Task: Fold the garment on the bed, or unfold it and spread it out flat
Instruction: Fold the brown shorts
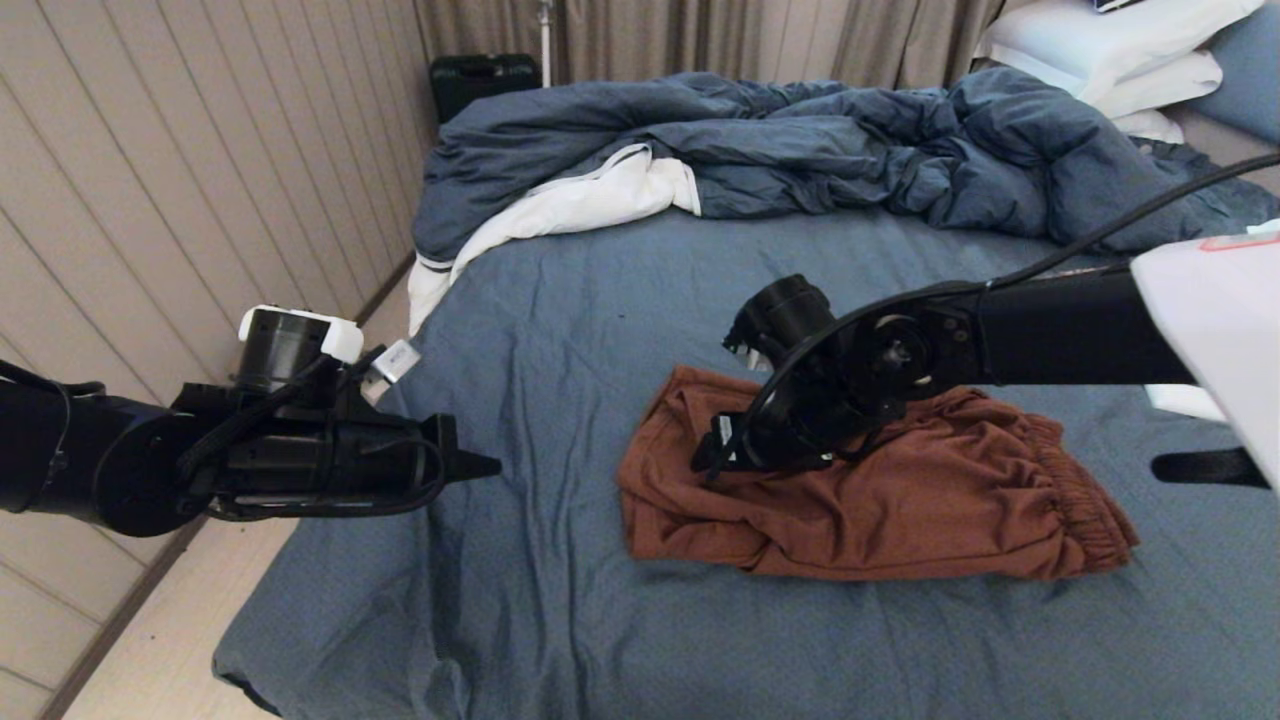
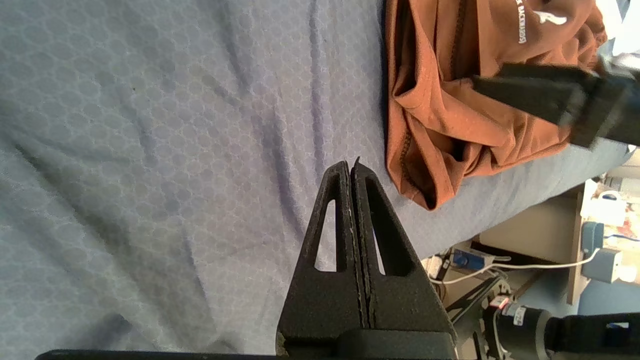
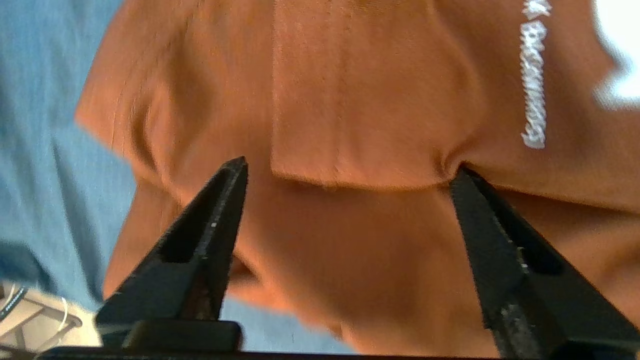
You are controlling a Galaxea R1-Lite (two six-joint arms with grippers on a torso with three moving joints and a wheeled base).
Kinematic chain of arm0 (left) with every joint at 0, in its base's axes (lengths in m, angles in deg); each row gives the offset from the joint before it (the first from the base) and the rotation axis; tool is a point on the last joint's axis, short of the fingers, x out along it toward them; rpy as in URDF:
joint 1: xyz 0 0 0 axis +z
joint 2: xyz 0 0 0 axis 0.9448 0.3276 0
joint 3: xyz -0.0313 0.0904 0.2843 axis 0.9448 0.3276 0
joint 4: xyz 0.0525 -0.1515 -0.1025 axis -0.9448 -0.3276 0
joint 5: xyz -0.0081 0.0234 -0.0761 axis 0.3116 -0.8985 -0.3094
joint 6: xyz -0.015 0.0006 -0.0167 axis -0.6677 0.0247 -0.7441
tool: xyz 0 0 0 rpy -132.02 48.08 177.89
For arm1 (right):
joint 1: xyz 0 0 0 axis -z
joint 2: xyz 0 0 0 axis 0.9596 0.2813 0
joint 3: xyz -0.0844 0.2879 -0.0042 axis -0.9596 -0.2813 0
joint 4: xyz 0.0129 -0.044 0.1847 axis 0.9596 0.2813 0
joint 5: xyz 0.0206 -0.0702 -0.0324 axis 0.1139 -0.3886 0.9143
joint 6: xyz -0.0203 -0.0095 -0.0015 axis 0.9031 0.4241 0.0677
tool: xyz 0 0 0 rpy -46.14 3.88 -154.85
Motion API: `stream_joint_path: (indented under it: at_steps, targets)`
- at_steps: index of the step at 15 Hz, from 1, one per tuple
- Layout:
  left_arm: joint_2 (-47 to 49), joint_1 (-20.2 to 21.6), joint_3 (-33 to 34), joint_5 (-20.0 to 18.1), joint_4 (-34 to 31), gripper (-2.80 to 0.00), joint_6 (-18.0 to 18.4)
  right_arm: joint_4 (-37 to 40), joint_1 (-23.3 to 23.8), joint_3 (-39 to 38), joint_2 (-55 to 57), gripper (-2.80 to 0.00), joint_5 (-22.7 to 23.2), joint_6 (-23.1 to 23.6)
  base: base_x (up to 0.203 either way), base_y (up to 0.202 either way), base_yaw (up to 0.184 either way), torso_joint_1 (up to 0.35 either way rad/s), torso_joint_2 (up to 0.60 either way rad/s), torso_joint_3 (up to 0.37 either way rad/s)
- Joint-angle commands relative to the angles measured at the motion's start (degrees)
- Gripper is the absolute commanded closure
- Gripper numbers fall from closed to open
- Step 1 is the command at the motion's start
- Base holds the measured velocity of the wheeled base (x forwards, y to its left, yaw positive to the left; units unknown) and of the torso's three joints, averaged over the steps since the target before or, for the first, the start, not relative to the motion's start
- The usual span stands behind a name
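Note:
The garment, rust-brown shorts, lies loosely folded and rumpled on the bed, with its gathered waistband toward the right. My right gripper hangs low over the garment's left part. In the right wrist view the right gripper is open, its fingers wide apart over a fold edge of the garment with white lettering beside it; nothing is pinched. My left gripper hovers over the bare sheet to the left of the shorts. The left wrist view shows the left gripper shut and empty, the garment just beyond it.
A rumpled dark blue duvet with white lining is heaped across the far side of the bed. White pillows are at the far right. A panelled wall and a strip of floor run along the bed's left edge.

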Motion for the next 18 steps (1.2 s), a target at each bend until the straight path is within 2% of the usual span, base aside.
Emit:
stream_joint_path:
  at_steps: [1,10,15,18]
  targets:
    - [0.12,-0.05,0.33,-0.15,0.51,0.00,-0.16,0.19,0.22,1.47,2.57,0.00,-0.15,-0.19,0.000,0.000,0.000,0.000,0.00,0.000]
    - [0.45,-0.40,0.48,-0.08,0.66,0.00,-0.25,0.01,0.14,6.42,1.77,0.00,-4.18,-0.74,0.000,0.000,0.000,0.000,0.00,0.000]
    - [0.27,-0.40,0.50,-0.06,0.68,0.00,-0.34,-0.65,0.46,16.12,5.63,0.00,-11.40,-1.42,0.000,0.000,0.000,0.000,0.00,0.000]
    - [0.18,-0.40,0.50,-0.06,0.77,0.00,-0.43,-8.49,0.42,17.76,8.73,0.00,-15.73,-2.68,0.000,0.000,0.000,0.000,0.00,0.000]
